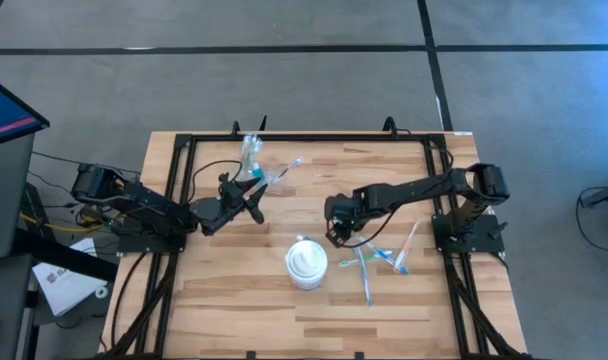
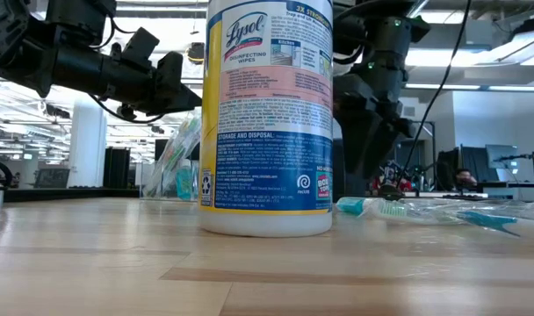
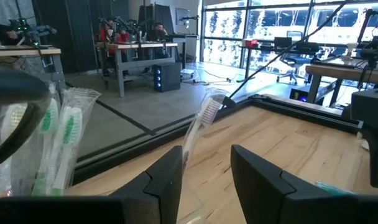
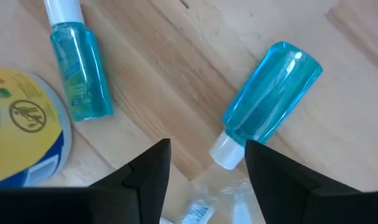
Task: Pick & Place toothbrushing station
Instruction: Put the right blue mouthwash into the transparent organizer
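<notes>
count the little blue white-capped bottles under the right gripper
2, both lying flat on the wood in the right wrist view: one bottle just beyond the open right gripper, the other bottle beside the wipes tub. More may be hidden.

A white Lysol wipes tub point(image 1: 307, 263) stands upright on the wooden table point(image 1: 234, 290), close beside the right fingers.

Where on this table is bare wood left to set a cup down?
Bare: the near strip below the wipes tub, and the far-right corner beyond the right hand. Crowded: the toothbrushes by that hand, and the cup near the left hand.
</notes>
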You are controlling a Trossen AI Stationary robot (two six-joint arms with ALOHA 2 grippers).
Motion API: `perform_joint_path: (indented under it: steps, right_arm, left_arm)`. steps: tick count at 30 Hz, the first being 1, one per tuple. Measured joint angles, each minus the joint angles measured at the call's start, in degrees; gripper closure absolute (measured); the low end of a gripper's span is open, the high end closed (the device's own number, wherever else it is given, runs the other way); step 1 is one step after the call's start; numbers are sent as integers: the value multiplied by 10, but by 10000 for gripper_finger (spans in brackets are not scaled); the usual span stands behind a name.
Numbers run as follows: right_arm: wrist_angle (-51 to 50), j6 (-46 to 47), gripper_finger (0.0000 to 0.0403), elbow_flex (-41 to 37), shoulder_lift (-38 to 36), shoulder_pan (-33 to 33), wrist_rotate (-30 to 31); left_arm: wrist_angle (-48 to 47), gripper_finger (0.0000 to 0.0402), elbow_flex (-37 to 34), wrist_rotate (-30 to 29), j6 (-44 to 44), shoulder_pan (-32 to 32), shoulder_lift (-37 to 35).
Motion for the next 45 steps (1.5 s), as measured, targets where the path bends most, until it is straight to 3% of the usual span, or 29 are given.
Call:
perform_joint_path:
  steps: [19, 38, 45]
  right_arm:
    - [-22, 160, 200, 0, 0, 27, -1]
    - [-17, 178, 202, 0, 0, 37, 27]
    - [-9, 189, 202, 2, 42, 38, 18]
  left_arm:
    - [0, 270, 0, 0, 0, 0, 0]
    - [0, 270, 0, 0, 0, 0, 0]
    - [-1, 270, 0, 0, 0, -1, 0]
